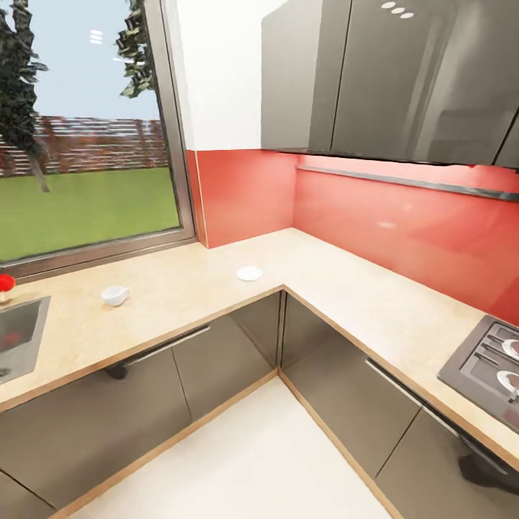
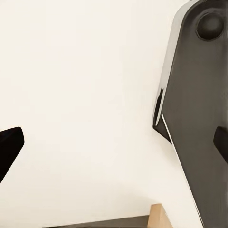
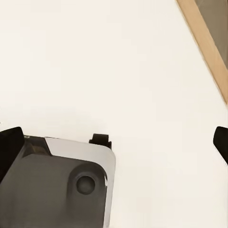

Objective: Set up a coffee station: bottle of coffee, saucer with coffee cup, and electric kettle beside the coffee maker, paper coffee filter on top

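Speckled tan kitchen countertop (image 1: 180,288) carries the coffee cup (image 1: 114,295) near the sink (image 1: 18,339); the saucer (image 1: 249,273) lies apart, towards the corner. Both grippers hang spread, empty, over floor. Recommend squaring up before reaching for either.

We see the L-shaped kitchen countertop (image 1: 346,288) lying mostly bare, so a gripper could sweep freely across its corner and along both runs. Only two small things stand on it: the coffee cup (image 1: 115,295) near the sink (image 1: 18,339), and the saucer (image 1: 249,273) further along toward the corner, well apart from each other. A red object (image 1: 6,283) sits at the sink's far edge. Overhead, the grey wall cabinets (image 1: 404,72) hang over the right run and limit room above it. The hob (image 1: 486,364) occupies that run's near end. The floor (image 1: 238,461) before the cabinets is open.
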You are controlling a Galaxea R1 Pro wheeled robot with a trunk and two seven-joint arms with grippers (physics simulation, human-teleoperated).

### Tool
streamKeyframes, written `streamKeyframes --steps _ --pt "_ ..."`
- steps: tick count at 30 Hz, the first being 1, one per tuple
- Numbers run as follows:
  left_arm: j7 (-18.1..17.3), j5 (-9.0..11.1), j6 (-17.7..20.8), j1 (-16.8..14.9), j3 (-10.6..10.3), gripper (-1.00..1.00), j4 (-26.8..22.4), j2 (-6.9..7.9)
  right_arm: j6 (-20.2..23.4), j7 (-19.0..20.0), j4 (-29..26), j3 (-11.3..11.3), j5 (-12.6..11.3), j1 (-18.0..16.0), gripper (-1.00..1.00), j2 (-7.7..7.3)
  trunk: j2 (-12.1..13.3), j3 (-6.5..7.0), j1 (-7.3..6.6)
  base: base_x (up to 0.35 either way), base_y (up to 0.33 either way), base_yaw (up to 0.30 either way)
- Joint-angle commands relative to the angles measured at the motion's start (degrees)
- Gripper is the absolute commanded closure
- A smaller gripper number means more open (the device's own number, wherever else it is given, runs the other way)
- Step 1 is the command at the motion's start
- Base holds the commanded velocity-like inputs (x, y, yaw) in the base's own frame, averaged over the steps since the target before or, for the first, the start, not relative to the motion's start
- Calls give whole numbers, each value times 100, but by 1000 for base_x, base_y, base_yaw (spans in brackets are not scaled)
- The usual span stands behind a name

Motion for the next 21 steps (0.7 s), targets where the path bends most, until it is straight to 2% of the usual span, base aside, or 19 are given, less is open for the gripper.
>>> streamKeyframes --steps 1,14,21 --pt "2 59 -18 4 -14 -100 -11 0 -20 34 3 -49 54 -5 -100 2 -11 -11 4 42 -13 278" --pt "2 51 -35 4 -14 -100 -11 0 -20 34 3 -49 56 -5 -100 2 -11 -11 4 5 -3 278" --pt "2 50 -41 7 -22 -100 -15 6 -22 34 3 -53 52 -5 -100 2 -11 -11 4 -68 -47 278"
